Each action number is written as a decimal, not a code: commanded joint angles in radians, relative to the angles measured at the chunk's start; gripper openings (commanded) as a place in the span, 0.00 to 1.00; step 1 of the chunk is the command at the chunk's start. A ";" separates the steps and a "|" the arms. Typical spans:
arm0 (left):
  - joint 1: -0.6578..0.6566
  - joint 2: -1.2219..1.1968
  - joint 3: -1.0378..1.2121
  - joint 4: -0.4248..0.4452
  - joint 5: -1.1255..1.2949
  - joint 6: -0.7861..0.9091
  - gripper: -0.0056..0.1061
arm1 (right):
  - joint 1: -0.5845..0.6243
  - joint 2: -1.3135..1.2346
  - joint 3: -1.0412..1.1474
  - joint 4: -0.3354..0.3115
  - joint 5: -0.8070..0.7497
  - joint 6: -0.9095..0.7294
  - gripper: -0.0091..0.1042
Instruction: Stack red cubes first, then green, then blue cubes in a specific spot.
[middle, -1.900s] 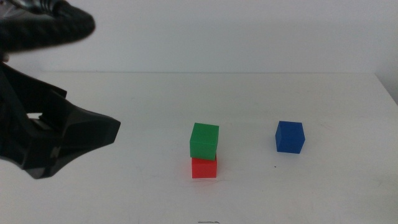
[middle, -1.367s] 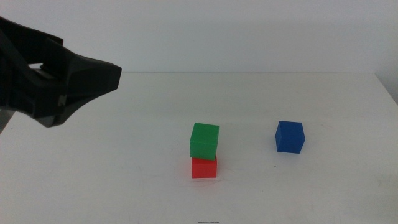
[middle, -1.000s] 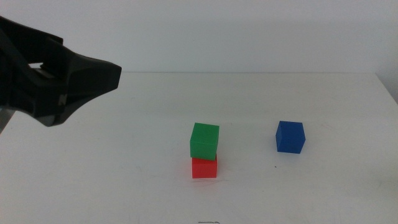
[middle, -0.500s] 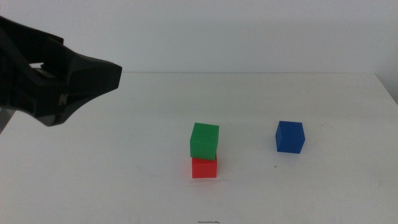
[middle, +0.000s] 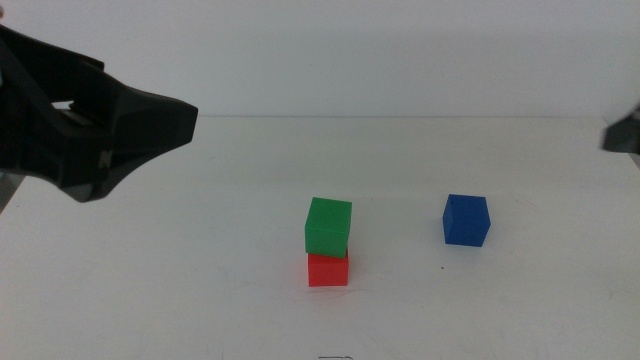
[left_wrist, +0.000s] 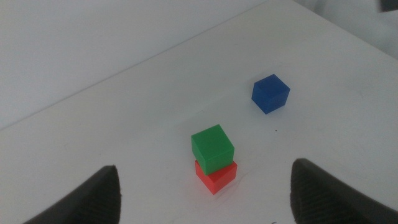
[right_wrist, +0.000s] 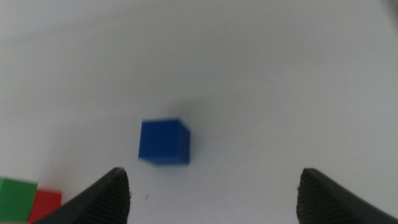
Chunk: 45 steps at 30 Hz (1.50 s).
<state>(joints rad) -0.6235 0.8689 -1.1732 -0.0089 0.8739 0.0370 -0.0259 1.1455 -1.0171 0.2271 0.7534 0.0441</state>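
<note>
Middle view: green cube (middle: 328, 225) stacked on red cube (middle: 328, 269); blue cube (middle: 466, 219) apart on the white table (middle: 220, 290).
Left gripper (left_wrist: 205, 202) and right gripper (right_wrist: 214, 202) hover, jaws spread, empty.

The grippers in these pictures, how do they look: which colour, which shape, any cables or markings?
The left gripper has two matte black jaws with rounded tips; in the middle view its body is a bulky, angular black shell that tapers to a blunt point. The right gripper has the same dark rounded jaws. No cables or readable markings show.
</note>
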 joint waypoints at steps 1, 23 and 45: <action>-0.002 -0.003 -0.021 -0.002 -0.070 -0.012 0.89 | 0.030 0.103 -0.120 0.022 0.036 -0.018 0.73; -0.002 0.003 -0.021 -0.002 -0.070 -0.012 0.89 | 0.310 0.830 -0.649 -0.214 0.299 0.281 0.72; -0.002 0.003 -0.021 -0.001 -0.070 -0.012 0.89 | 0.377 0.689 -0.718 -0.263 0.519 0.332 0.07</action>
<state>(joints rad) -0.6235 0.8719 -1.1664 -0.0089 0.8727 0.0361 0.3380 1.9350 -1.6808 -0.0234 1.2054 0.3528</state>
